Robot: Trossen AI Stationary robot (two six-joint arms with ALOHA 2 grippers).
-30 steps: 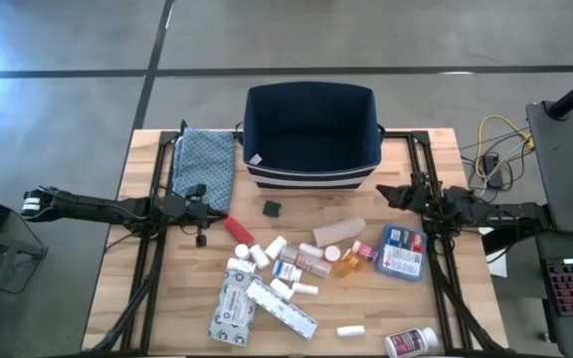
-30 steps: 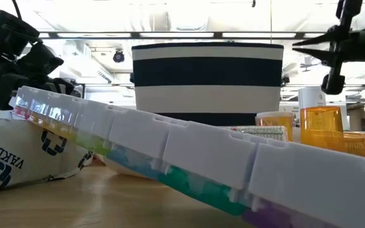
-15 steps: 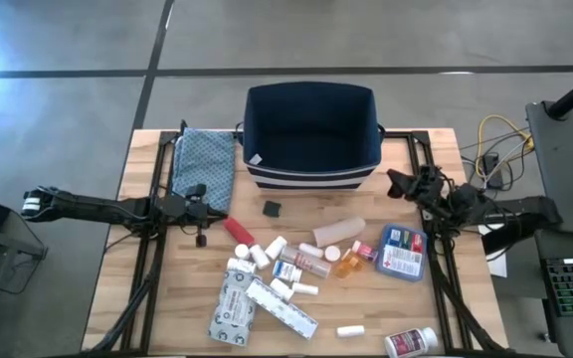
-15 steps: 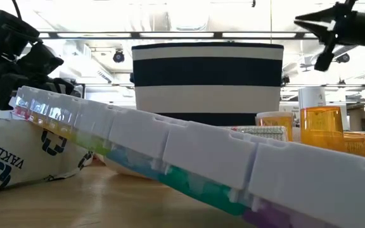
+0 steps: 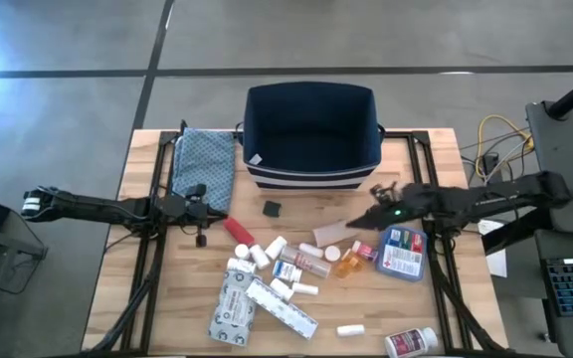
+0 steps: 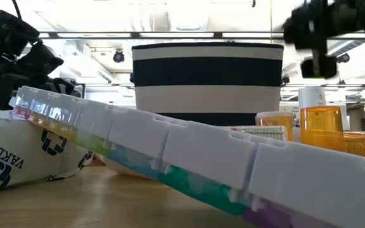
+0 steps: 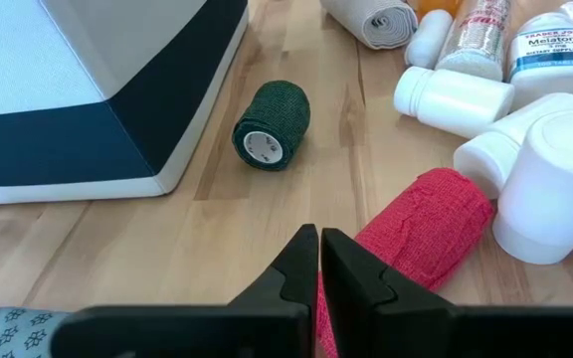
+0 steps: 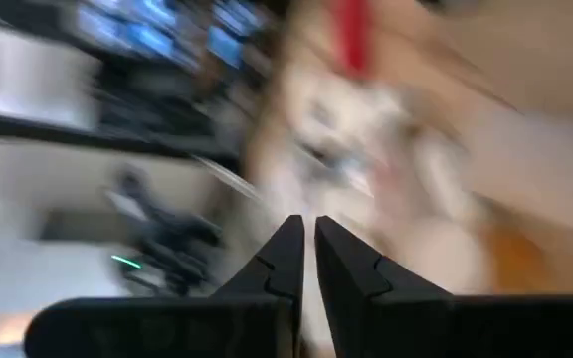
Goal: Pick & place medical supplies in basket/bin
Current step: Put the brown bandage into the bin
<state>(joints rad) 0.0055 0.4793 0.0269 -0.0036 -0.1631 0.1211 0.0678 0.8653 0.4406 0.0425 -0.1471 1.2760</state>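
The navy bin [image 5: 311, 134] with white stripes stands at the table's far middle, also seen in the low view [image 6: 208, 79]. The medical supplies [image 5: 296, 267] lie scattered in front of it: white bottles, an orange vial [image 5: 351, 261], a red roll [image 7: 416, 224], a dark green roll [image 7: 270, 124], a beige roll [image 5: 338, 231], cartons [image 5: 232, 303] and a blue-and-red packet [image 5: 401, 251]. My left gripper [image 7: 319, 239] is shut and hovers just left of the red roll. My right gripper [image 5: 364, 221] is shut, in the air over the beige roll's right end; in its own view [image 8: 306, 231] everything beyond the fingers is blurred.
A folded teal patterned cloth [image 5: 205, 169] lies left of the bin. A white bottle [image 5: 411, 343] lies alone by the near right edge. A long pill organiser [image 6: 189, 158] fills the low view's foreground. Bare wood [image 5: 157, 288] shows at the near left.
My right arm has swung from the table's right edge toward the left and near side, out over the pile by the beige roll; it is in fast motion. My left arm and the supplies have kept still.
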